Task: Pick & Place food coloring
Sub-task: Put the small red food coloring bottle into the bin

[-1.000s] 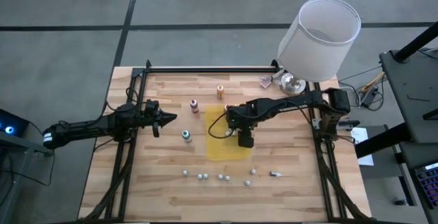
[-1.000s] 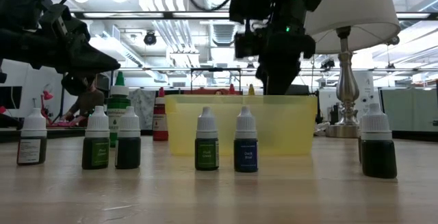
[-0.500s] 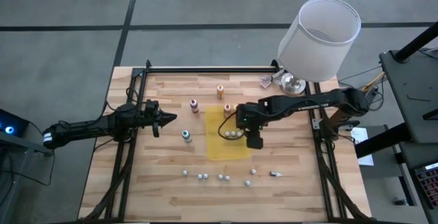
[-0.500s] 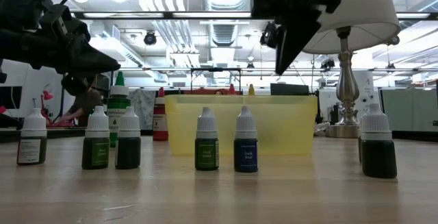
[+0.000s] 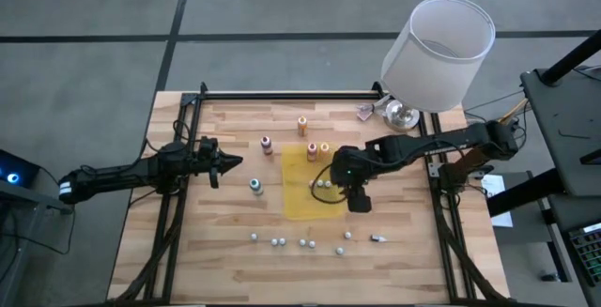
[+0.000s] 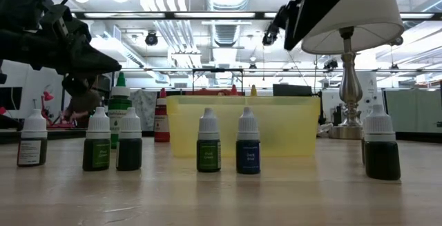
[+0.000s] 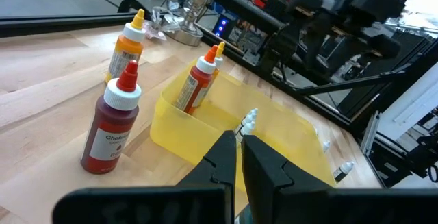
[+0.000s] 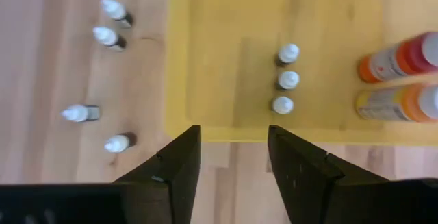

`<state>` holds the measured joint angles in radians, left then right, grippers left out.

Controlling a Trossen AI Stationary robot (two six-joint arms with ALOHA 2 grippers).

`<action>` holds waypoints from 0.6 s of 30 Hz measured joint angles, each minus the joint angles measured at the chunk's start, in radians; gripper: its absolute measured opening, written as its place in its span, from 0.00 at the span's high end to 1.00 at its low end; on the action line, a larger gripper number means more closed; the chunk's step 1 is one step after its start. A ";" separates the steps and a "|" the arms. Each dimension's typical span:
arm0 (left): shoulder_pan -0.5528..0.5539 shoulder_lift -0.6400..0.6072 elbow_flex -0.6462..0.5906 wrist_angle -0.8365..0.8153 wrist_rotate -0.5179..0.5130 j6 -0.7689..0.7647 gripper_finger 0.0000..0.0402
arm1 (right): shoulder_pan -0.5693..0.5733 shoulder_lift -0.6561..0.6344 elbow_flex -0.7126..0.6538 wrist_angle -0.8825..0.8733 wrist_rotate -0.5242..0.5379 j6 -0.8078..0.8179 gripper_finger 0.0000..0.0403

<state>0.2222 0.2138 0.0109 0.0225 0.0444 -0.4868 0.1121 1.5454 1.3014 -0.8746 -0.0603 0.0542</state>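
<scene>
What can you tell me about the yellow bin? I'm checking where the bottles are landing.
The yellow bin is a shallow, translucent plastic rectangle, open-topped, sitting flat on the wooden table near its middle. Inside stand three tiny white-capped bottles in a row, plus two taller bottles at one end. The right hand hangs open above its edge, touching nothing.

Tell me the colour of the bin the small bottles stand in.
Translucent yellow bin; the low view shows it best.
</scene>
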 joint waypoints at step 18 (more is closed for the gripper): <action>0.000 0.000 0.000 0.000 0.000 0.000 1.00 | 0.249 -0.142 0.000 -0.005 0.001 0.045 0.40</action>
<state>0.2222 0.2138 0.0109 0.0223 0.0443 -0.4866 0.3607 1.4035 1.3014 -0.8800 -0.0593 0.0989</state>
